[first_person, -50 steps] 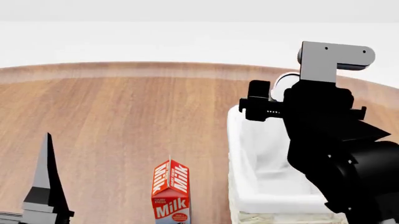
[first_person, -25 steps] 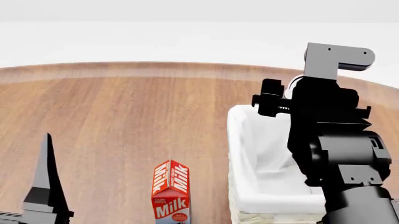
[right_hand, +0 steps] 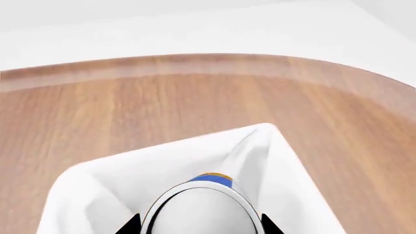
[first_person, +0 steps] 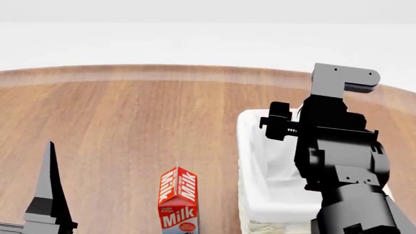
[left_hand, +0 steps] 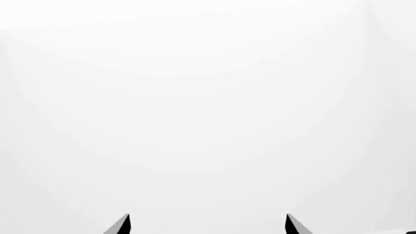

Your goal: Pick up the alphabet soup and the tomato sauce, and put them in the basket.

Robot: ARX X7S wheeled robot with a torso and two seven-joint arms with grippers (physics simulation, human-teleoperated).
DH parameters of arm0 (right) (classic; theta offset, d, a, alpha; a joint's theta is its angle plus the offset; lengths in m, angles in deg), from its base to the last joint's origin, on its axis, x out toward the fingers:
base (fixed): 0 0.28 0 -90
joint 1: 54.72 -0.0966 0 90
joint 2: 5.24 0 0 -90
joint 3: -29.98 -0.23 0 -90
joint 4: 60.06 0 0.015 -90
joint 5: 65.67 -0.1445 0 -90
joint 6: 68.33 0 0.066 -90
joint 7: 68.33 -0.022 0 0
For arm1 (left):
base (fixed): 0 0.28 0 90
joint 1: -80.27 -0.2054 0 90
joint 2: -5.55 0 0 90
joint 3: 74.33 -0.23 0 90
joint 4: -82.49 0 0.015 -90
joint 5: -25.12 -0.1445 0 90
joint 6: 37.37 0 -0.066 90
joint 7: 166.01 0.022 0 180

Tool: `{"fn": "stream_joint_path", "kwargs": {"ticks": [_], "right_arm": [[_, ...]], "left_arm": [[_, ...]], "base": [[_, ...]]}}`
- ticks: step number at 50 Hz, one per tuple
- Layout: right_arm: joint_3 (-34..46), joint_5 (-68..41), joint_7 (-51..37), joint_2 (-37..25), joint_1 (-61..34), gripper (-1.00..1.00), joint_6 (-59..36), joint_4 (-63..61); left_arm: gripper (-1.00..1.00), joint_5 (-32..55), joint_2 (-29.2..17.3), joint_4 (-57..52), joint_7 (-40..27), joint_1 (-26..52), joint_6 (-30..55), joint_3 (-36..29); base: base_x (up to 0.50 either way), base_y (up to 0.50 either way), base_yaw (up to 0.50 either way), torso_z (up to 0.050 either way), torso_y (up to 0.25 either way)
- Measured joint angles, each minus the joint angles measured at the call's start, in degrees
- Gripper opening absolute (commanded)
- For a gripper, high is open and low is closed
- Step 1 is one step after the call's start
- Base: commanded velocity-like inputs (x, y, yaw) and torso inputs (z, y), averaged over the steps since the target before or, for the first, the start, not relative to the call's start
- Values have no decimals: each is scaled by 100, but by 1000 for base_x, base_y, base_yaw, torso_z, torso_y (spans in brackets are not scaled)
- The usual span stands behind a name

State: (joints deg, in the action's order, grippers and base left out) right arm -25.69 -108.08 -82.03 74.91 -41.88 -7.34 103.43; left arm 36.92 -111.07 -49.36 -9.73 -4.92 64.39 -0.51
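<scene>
In the right wrist view, the alphabet soup (right_hand: pixel 198 209) shows its pale silvery top and a strip of blue and yellow label. My right gripper (right_hand: pixel 199 225) is shut on it, with a dark fingertip on each side. It hangs over the open basket (right_hand: pixel 273 141), whose white liner spreads below. In the head view my right arm (first_person: pixel 331 141) stands over the basket (first_person: pixel 250 161) and hides the can. My left gripper (left_hand: pixel 208 225) is open and empty, facing blank white; one of its fingers (first_person: pixel 48 185) shows at the bottom left. The tomato sauce is out of view.
A red and white milk carton (first_person: pixel 178 200) stands on the wooden table (first_person: pixel 130 112), left of the basket and near the front. The table's curved far edge runs across the back, with white floor beyond it.
My right arm has moved down and nearer over the basket. The can's pale top, visible beside the arm a second ago, is now hidden behind it. The left arm has not moved.
</scene>
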Motion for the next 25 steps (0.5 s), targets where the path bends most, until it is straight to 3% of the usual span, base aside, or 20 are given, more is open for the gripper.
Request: {"fn": "stream_joint_path", "kwargs": {"ticks": [25], "right_arm": [[-696,741,90,99,-26,-100,-512,151]], "left_arm": [[100,13,-25,-19,-23,40,42,-31]], "base": [[0,0,0,0,0]]}}
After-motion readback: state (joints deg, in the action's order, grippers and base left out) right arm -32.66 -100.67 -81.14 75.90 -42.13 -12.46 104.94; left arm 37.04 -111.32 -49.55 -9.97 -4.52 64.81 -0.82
